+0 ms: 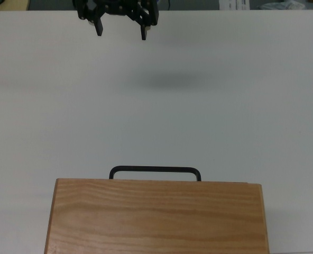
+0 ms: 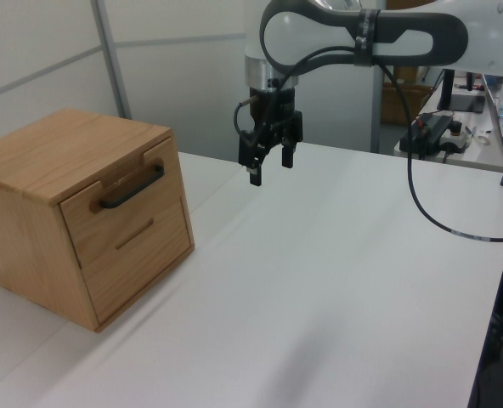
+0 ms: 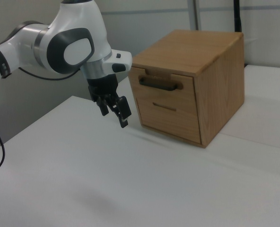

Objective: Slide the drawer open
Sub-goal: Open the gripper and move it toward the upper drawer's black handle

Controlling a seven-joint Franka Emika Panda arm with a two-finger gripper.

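White worktop (image 2: 319, 280) fills the scene, and above it we see the gripper (image 2: 268, 166) hanging in the air, its two fingers spread apart and holding nothing. It points down, well apart from the wooden cabinet (image 2: 48, 212), which stands on the worktop at the left view's left. We find the drawer (image 2: 120, 208) pushed fully into the cabinet's upper front, its black bar handle (image 2: 132, 189) facing the gripper. In the top view the gripper (image 1: 120, 32) sits at the far edge and the handle (image 1: 155, 170) near the bottom.
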